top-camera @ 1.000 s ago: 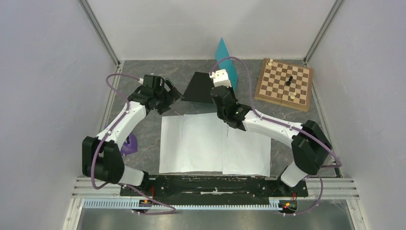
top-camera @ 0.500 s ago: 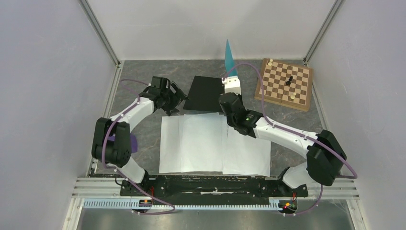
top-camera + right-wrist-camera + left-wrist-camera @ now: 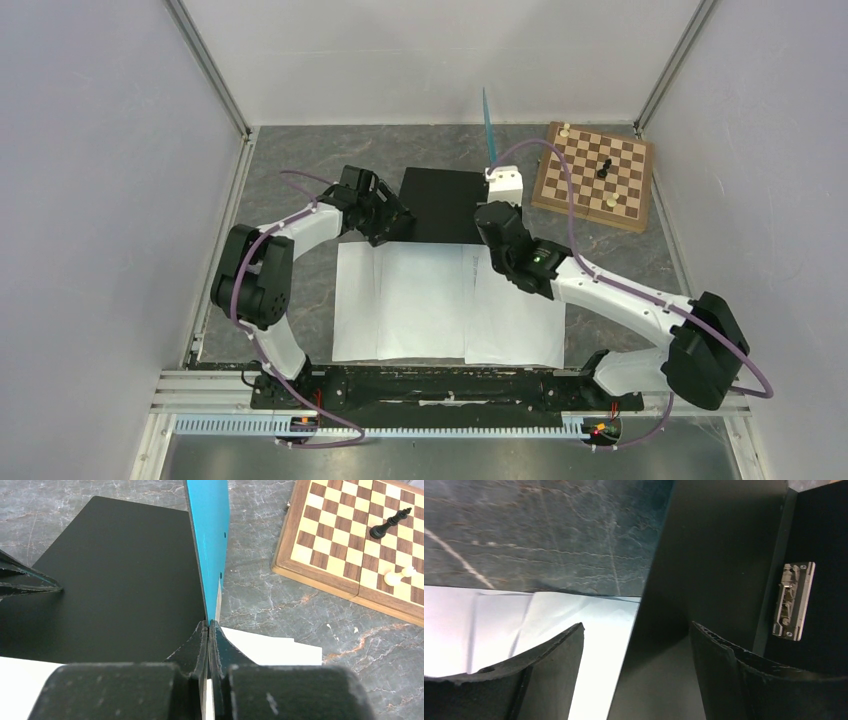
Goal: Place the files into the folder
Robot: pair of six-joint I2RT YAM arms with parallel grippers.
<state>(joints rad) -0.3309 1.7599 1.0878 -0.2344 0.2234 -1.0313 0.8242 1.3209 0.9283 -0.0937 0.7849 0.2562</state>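
The folder [image 3: 440, 205] is being held open at the far middle of the table, its black inner face lying flat. Its teal cover [image 3: 210, 525] is being stood upright, its near edge pinched between the closed fingers of the right gripper [image 3: 208, 630]. The left gripper [image 3: 636, 630] is being held with its fingers apart, astride the black face's edge. The files [image 3: 440, 300] are lying spread out on the near side of the folder, touching it.
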